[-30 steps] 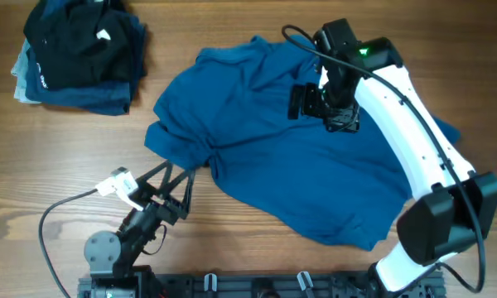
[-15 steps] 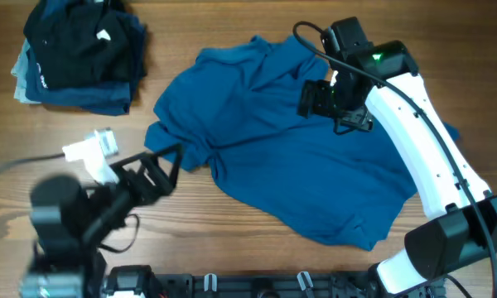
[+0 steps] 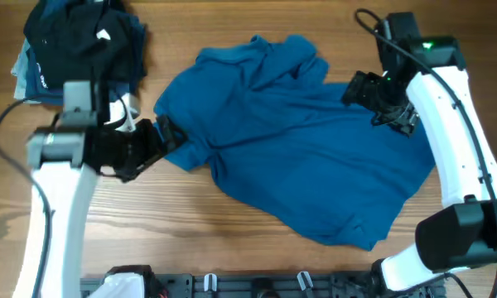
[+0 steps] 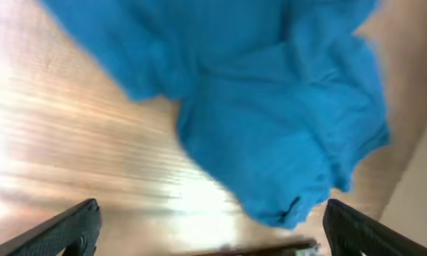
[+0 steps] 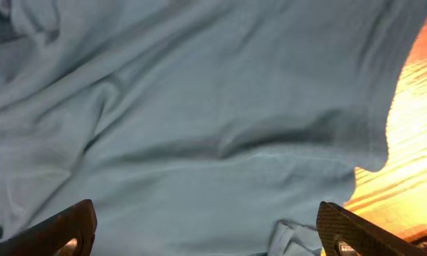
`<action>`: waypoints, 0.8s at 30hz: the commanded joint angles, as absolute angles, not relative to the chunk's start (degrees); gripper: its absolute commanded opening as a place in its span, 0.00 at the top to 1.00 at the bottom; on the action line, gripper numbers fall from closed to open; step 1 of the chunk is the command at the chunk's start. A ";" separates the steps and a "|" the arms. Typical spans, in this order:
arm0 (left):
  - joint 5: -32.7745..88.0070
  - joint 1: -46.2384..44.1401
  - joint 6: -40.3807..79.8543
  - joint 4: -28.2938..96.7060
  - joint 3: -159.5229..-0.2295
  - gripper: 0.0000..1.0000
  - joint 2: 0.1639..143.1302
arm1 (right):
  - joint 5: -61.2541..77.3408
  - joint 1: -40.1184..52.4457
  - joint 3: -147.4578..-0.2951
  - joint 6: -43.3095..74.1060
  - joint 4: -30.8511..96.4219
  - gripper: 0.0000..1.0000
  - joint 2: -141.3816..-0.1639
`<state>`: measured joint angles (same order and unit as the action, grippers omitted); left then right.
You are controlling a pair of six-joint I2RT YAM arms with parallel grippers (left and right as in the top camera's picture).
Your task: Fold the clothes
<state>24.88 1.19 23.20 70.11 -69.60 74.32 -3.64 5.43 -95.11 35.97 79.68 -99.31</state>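
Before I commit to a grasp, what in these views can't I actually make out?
- Overhead: the blue shirt has its right edge hidden under the right arm.
- Left wrist: blur smears the shirt; seams and hem unreadable.
- Right wrist: cloth fills the frame; which part of the shirt, unclear.
- Overhead: the folded stack has lower layers covered by its black top garment.

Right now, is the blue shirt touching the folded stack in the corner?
Apart. The overhead view shows a strip of bare table between the blue shirt and the folded stack.
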 commanded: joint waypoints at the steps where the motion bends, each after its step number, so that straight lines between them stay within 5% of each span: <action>1: 15.77 0.56 32.14 72.51 -69.97 0.05 82.89 | -2.94 4.91 -95.24 34.48 79.83 0.00 -98.24; 9: 9.28 -5.41 40.88 66.37 -69.97 0.04 92.09 | -2.96 4.91 -95.24 34.48 78.76 0.00 -98.24; 24: 9.10 -6.66 44.10 51.99 -58.89 0.18 96.29 | -2.94 4.91 -95.24 32.97 78.96 0.00 -98.24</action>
